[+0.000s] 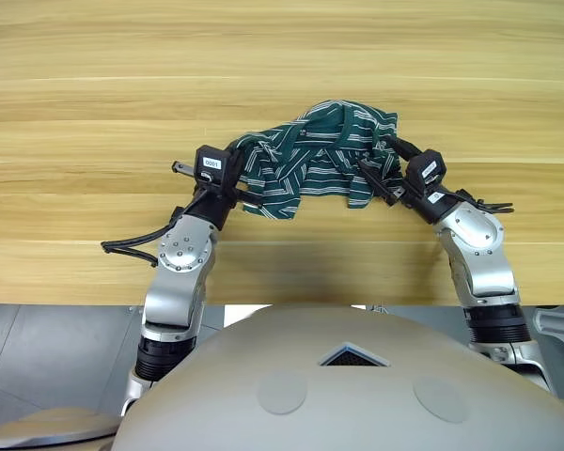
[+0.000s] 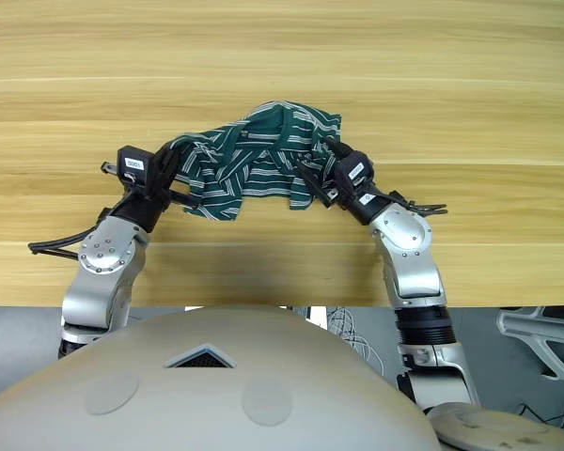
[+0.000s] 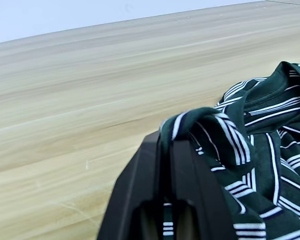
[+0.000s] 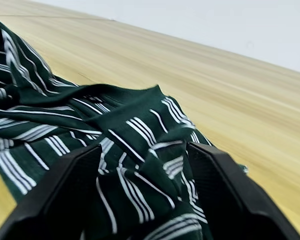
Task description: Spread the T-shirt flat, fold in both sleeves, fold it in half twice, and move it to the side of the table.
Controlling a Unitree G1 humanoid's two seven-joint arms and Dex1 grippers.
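The crumpled green striped T-shirt sits bunched mid-frame on the wooden desk, its left edge pinched tight in the left gripper, while the right gripper stands partly open with cloth heaped between its fingers

- The table has a pale, wood-grain worktop, with long plank-like bands running from side to side.
- Its near edge runs straight across, close in front of the robot; the far edge shows in the left wrist view as a straight line against a pale wall.
- One thing lies on the worktop: the T-shirt, dark green with thin white stripes.
- The T-shirt is crumpled into an arched heap, not spread flat, with folds piled on one another and a ribbed neckline showing in the bunch.
- It sits about midway between the worktop's left and right sides, set back from the near edge.
- Bare wood shows behind and in front of the heap.
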